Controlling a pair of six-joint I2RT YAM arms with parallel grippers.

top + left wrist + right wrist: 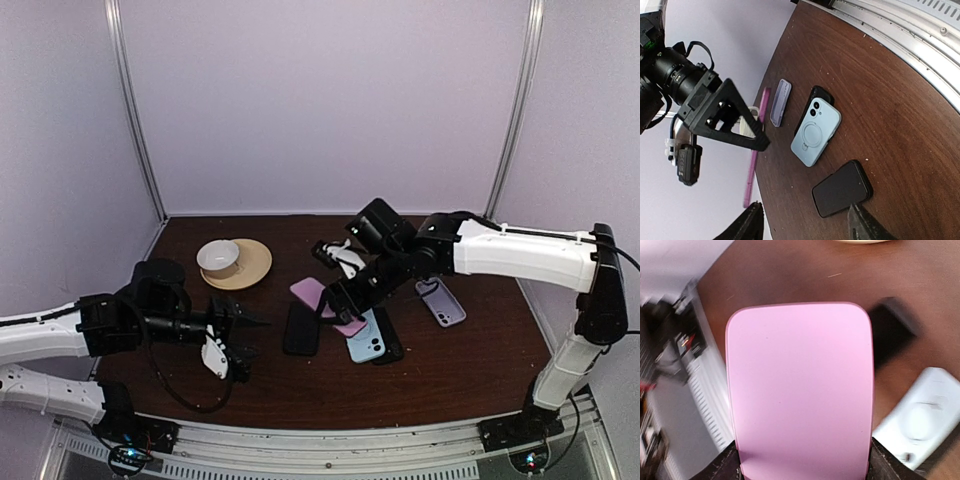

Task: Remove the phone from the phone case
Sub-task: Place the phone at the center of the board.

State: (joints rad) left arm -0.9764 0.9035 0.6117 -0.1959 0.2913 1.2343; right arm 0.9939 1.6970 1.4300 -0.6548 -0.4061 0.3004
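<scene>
On the brown counter (480,360), the right pincer (338,300) grips the pink phone case (800,390) by one short end and holds it tilted above the middle. The left pincer (802,224) stands open and empty near the counter's eight o'clock. A bare black phone (841,188) lies flat at the case's nine o'clock, not touching it. The phone therefore looks to be out already, and only setting the case down seems left. The right wrist view shows just the case's flat pink back. The left wrist view shows the case edge-on and thin.
</scene>
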